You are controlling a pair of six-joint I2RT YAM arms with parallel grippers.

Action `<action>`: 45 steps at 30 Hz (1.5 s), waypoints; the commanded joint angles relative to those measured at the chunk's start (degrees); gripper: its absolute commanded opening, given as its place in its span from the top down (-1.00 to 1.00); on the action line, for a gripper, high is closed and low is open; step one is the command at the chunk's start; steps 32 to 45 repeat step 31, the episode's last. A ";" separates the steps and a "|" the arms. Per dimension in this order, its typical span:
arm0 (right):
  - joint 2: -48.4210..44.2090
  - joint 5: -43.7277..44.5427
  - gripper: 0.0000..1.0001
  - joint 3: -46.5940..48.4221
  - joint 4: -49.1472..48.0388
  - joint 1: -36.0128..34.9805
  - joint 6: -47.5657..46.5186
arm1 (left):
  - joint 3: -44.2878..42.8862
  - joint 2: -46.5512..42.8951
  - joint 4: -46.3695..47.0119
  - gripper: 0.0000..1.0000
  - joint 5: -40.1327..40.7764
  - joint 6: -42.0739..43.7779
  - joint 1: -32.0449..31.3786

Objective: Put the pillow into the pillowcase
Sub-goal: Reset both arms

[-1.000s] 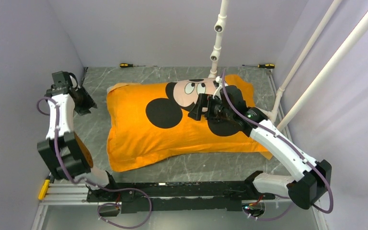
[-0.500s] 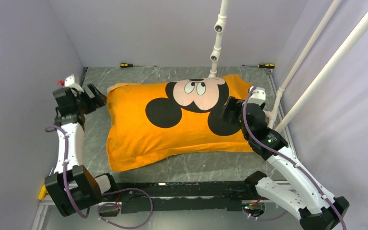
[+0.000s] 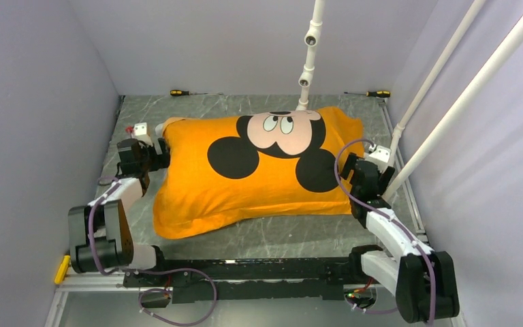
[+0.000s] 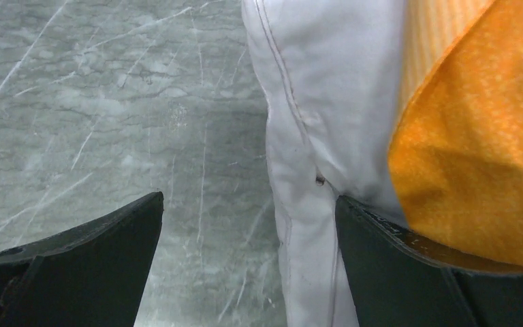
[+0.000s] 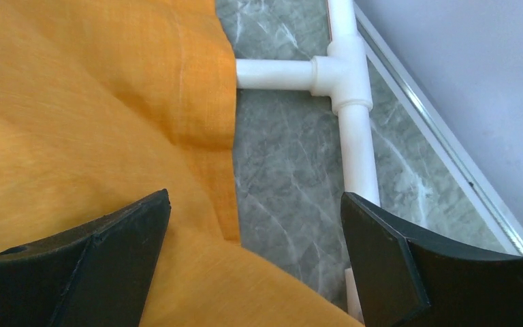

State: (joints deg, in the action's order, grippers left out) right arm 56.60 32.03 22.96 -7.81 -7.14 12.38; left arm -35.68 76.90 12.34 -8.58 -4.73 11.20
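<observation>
Progress: we judge it nearly done | pillow sits in the pillowcase mid-frame, white end showing at its left mouth | left gripper wide open at that end | right gripper wide open, empty, at right edge | left to do: tuck end in

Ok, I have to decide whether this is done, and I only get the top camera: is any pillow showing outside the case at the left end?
Observer: Yes. The left wrist camera shows a white strip of pillow, seam included, outside the pillowcase edge.
Operator: Is the left gripper holding it?
Observer: No. The left gripper is open; the seam runs next to one finger, not pinched.
Operator: And the right end?
Observer: The right gripper is open above the pillowcase's edge and the table, holding nothing.
</observation>
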 commanded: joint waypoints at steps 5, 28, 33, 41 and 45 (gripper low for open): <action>12.87 -1.16 -1.00 -6.20 -29.01 1.90 -4.63 | 4.99 10.83 20.43 -0.99 6.77 2.04 -5.78; 28.32 -13.22 -0.99 -9.60 -57.74 4.04 -10.36 | 12.27 16.80 41.01 -0.99 12.04 3.64 -8.50; 28.16 -13.83 -1.00 -9.20 -56.72 4.02 -9.91 | 12.91 16.14 40.95 -0.99 12.16 3.73 -8.46; 28.16 -13.83 -1.00 -9.20 -56.72 4.02 -9.91 | 12.91 16.14 40.95 -0.99 12.16 3.73 -8.46; 28.16 -13.83 -1.00 -9.20 -56.72 4.02 -9.91 | 12.91 16.14 40.95 -0.99 12.16 3.73 -8.46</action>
